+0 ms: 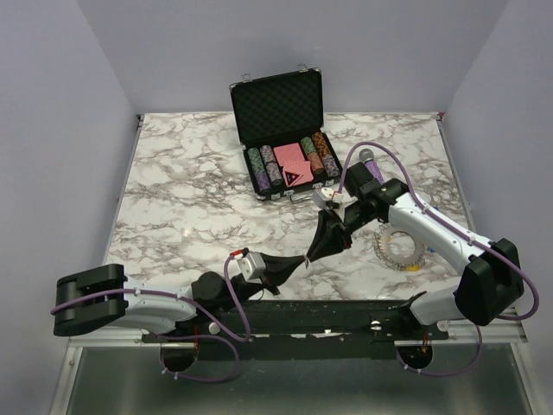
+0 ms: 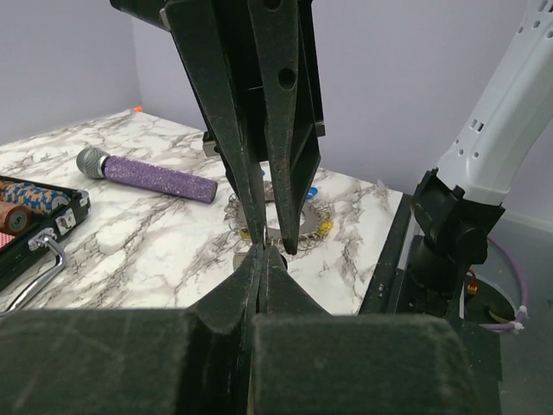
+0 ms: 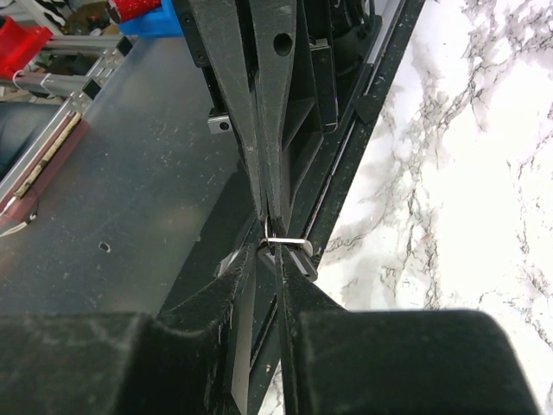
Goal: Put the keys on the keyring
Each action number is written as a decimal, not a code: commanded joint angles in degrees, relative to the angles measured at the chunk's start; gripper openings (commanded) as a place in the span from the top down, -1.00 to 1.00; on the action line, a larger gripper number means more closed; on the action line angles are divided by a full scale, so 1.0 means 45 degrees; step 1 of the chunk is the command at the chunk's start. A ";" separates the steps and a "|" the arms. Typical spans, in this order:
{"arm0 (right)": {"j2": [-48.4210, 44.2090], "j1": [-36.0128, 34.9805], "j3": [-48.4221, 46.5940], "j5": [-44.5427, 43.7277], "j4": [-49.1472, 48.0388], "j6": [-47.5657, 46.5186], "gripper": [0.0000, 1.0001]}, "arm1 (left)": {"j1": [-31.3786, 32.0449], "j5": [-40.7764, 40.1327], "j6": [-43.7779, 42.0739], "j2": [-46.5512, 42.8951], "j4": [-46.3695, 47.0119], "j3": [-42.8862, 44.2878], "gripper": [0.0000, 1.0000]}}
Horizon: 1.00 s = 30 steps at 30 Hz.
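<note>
Marking left claw [image 1: 301, 260] as closed tight, high over the worktop [image 1: 190, 199] near the front edge, tip to tip with right claw [image 1: 317, 249]. Spotting a small silver piece [image 3: 285, 239] right at that meeting point; cannot tell which claw has it, nor whether key or ring part. Logging right claw as nearly closed, narrow gap between fingertips; cannot tell if gripping. Behind, noting chip case [image 1: 278, 112] lying open, purple microphone [image 1: 371, 164] to its right. Further right, placing keyring [image 1: 399, 245] flat on the worktop beside the right arm, apart from both claws. Seeing keys [image 2: 326, 227] with yellow and blue heads at its rim; threaded on or just lying against, too small to tell. Judging step as a handover or threading try at the claw tips. Next move likely calls for a firm pinch by right claw before any release by left, then fine lining-up with the ring.
</note>
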State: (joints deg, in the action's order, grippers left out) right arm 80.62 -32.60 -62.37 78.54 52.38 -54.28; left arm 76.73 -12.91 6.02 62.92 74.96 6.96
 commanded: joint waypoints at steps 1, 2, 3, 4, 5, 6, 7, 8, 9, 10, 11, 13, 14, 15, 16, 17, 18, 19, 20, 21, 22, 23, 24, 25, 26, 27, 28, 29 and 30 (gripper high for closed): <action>0.0014 -0.0177 -0.0066 0.0378 0.0098 -0.0203 0.60 | 0.0000 -0.0179 0.0010 0.0179 0.3596 0.0269 1.00; 0.0034 -0.0197 -0.0066 0.0359 0.0098 -0.0184 0.66 | 0.0000 -0.0198 0.0010 0.0179 0.3596 0.0269 1.00; 0.0014 -0.0197 -0.0085 0.0339 0.0098 -0.0164 0.71 | 0.0000 -0.0179 0.0029 0.0179 0.3596 0.0269 1.00; 0.0034 -0.0236 -0.0105 0.0320 0.0098 -0.0164 0.80 | 0.0000 -0.0198 0.0029 0.0179 0.3596 0.0269 1.00; 0.0034 -0.0217 -0.0144 0.0300 0.0098 -0.0145 0.90 | 0.0019 -0.0198 0.0029 0.0179 0.3596 0.0269 1.00; 0.0014 -0.0236 -0.0164 0.0300 0.0118 -0.0125 0.99 | 0.0000 -0.0198 0.0010 0.0198 0.3616 0.0289 1.00; 0.0034 -0.0236 -0.0202 0.0281 0.0137 -0.0164 0.99 | 0.0000 -0.0218 0.0010 0.0199 0.3616 0.0250 1.00; 0.0014 -0.0236 -0.0203 0.0222 0.0195 -0.0203 0.99 | 0.0019 -0.0218 -0.0010 0.0199 0.3597 0.0250 1.00; -0.0005 -0.0236 -0.0222 0.0164 0.0254 -0.0242 0.99 | 0.0000 -0.0295 -0.0010 0.0199 0.3596 0.0231 1.00; -0.0005 -0.0236 -0.0280 0.0009 0.0332 -0.0203 0.99 | 0.0019 -0.0354 0.0029 0.0199 0.3596 0.0192 1.00; -0.0025 -0.0236 -0.0339 -0.0186 0.0333 -0.0029 0.99 | 0.0019 -0.0509 0.0068 0.0179 0.3596 0.0133 1.00; -0.0083 -0.0236 -0.0553 -0.0965 0.0333 0.0497 0.99 | 0.0000 -0.0821 0.0223 0.0024 0.3597 -0.0081 0.84; -0.0103 -0.0255 -0.0709 -0.1627 0.0545 0.0519 0.99 | 0.0000 -0.1017 0.0282 -0.0113 0.3538 -0.0275 0.48; -0.0084 -0.0256 -0.0885 -0.2214 0.0876 0.0346 0.99 | 0.0019 -0.1173 0.0438 -0.0385 0.3403 -0.0490 0.19; 0.0013 -0.0352 -0.1176 -0.3012 0.1537 -0.0062 0.99 | 0.0019 -0.1330 0.0594 -0.0735 0.2995 -0.0724 -0.04; 0.0130 -0.0450 -0.1469 -0.3716 0.2182 -0.0550 0.99 | 0.0019 -0.1370 0.0731 -0.1435 0.2372 -0.0862 -0.15; 0.0402 -0.0548 -0.1782 -0.4439 0.2942 -0.0999 0.99 | -0.0019 -0.1351 0.0945 -0.2003 0.0877 -0.0902 -0.23; 0.0598 -0.0665 -0.2036 -0.4968 0.3491 -0.1352 0.99 | -0.0058 -0.1273 0.1198 -0.3091 -0.0839 -0.0709 -0.32; 0.0813 -0.0762 -0.2271 -0.5534 0.4057 -0.1684 1.00 | -0.0117 -0.1060 0.1510 -0.3972 -0.3486 -0.0320 -0.37; 0.0892 -0.0918 -0.2428 -0.5985 0.4353 -0.1803 0.99 | -0.0214 -0.0884 0.1823 -0.4832 -0.5814 0.0322 -0.44; 0.0913 -0.1036 -0.2468 -0.6434 0.4433 -0.1785 0.99 | -0.0331 -0.0805 0.2116 -0.5343 -0.8022 0.0811 -0.50; 0.0816 -0.1153 -0.2468 -0.6844 0.4318 -0.1708 0.99 | -0.0467 -0.0514 0.2138 -0.5774 -0.9223 0.1184 -0.53; 0.0738 -0.1309 -0.2449 -0.7467 0.4124 -0.1494 0.99 | -0.0585 -0.0105 0.2003 -0.6087 -1.0086 0.1323 -0.54; 0.0640 -0.1504 -0.2468 -0.7938 0.3928 -0.1337 0.99 | -0.0702 0.0383 0.1963 -0.6323 -1.0617 0.1401 -0.57; 0.0620 -0.1680 -0.2546 -0.8387 0.3830 -0.1162 0.99 | -0.0800 0.0794 0.1924 -0.6499 -1.1125 0.1460 -0.57; 0.0716 -0.1759 -0.2721 -0.8623 0.3809 -0.1044 0.99 | -0.0936 0.1107 0.1866 -0.6539 -1.1420 0.1519 -0.58; 0.0833 -0.1798 -0.2916 -0.8761 0.3925 -0.1024 0.99 | -0.1015 0.1420 0.1788 -0.6540 -1.1636 0.1597 -0.59; 0.0970 -0.1818 -0.3169 -0.8801 0.4100 -0.1023 0.99 | -0.1035 0.1577 0.1632 -0.6424 -1.1812 0.1694 -0.59; 0.1068 -0.1837 -0.3423 -0.8802 0.4237 -0.1004 0.99 | -0.1035 0.1714 0.1515 -0.6210 -1.1930 0.1811 -0.59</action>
State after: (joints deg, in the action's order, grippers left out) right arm 84.12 -39.94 -73.19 45.89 68.25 -59.35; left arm 72.82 -11.77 13.39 33.47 36.14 13.80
